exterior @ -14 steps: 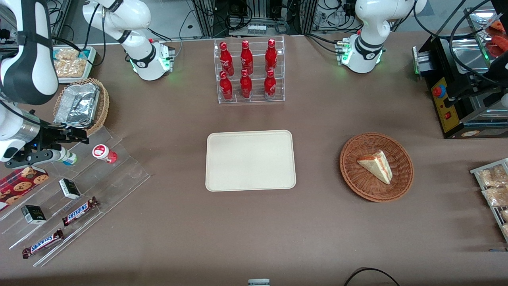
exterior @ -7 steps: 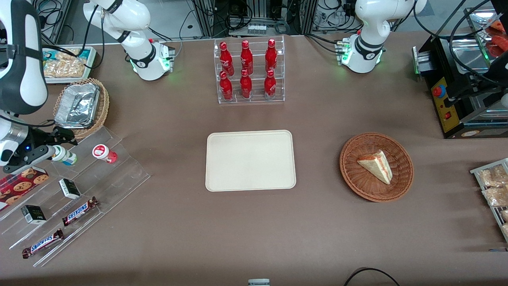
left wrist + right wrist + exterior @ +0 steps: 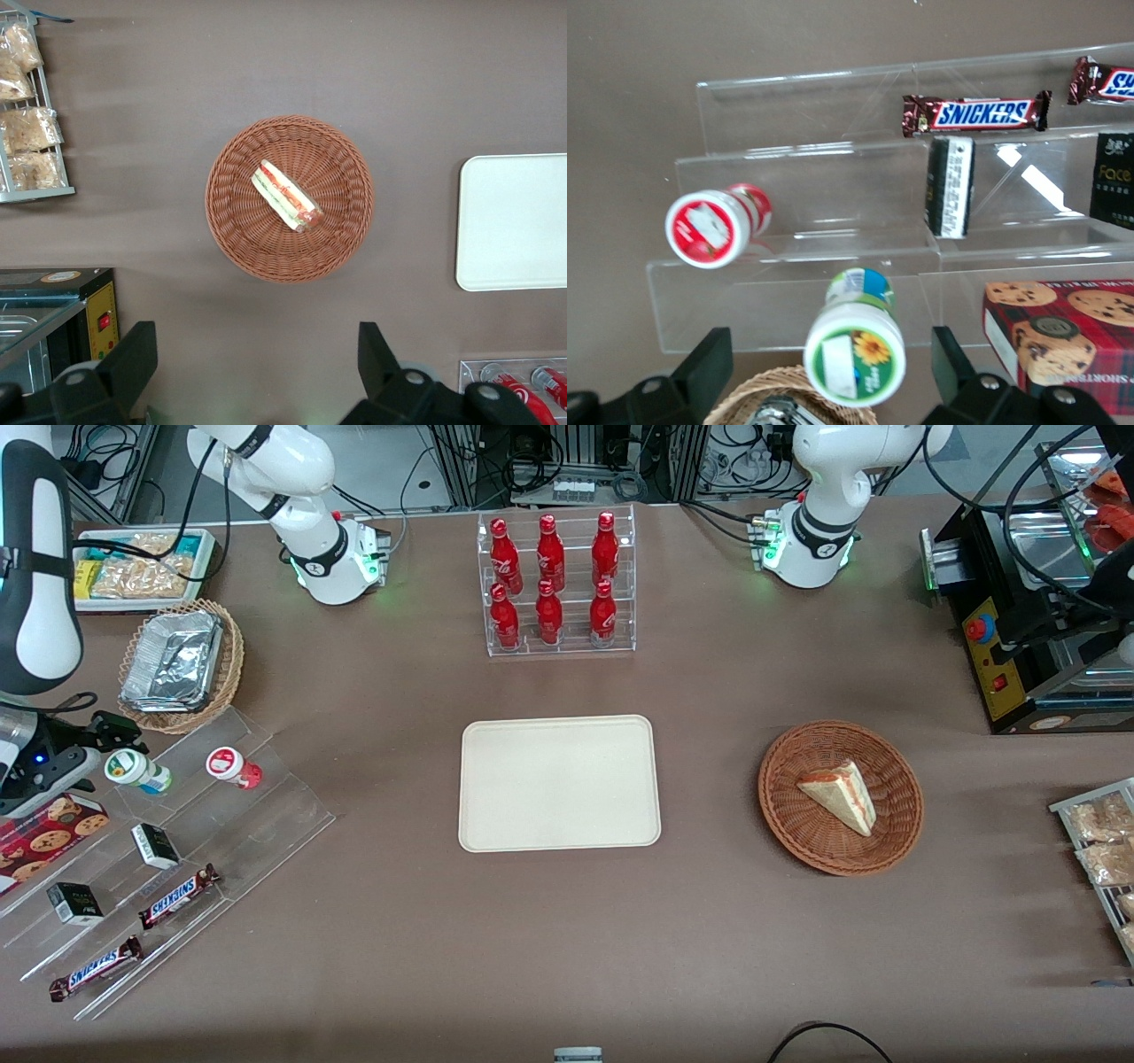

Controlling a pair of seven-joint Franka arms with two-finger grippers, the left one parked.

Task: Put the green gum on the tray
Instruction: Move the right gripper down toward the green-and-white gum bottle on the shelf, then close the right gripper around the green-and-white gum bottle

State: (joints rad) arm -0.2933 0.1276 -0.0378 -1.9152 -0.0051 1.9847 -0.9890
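Spread wide, the right arm's two-finger tool (image 3: 831, 372) hangs above the top step of the clear stepped acrylic rack (image 3: 221, 815) at the working arm's end of the worktop (image 3: 567, 930), its black fingers (image 3: 700, 359) standing apart on either side of the green gum (image 3: 855, 354) without touching it. That green gum (image 3: 135, 771), a small white cylindrical canister with a green-and-white round lid and a blue-green band low on its body, stands upright on the step, so nothing is grasped yet.

Judging from this, the step in hand is the descent onto the canister. To do it well, the tool should come straight down with the lid centred between the fingers, low enough that the pads meet the white body under the lid rather than the lid's rounded edge, which could slip. The canister looks light and easy to tip, so the closing should be even on both sides.

Just beside it on the next step stands the like canister with a red lid (image 3: 709, 227); the finger on that side needs to pass between the two without nudging it. A red plaid cookie box (image 3: 1063, 332) lies near on the gum's other flank.

Once held, a clean lift clear of the rack should precede the carry to the large flat cream-beige rectangular tray (image 3: 559, 783), which lies well apart at mid-worktop and bare.
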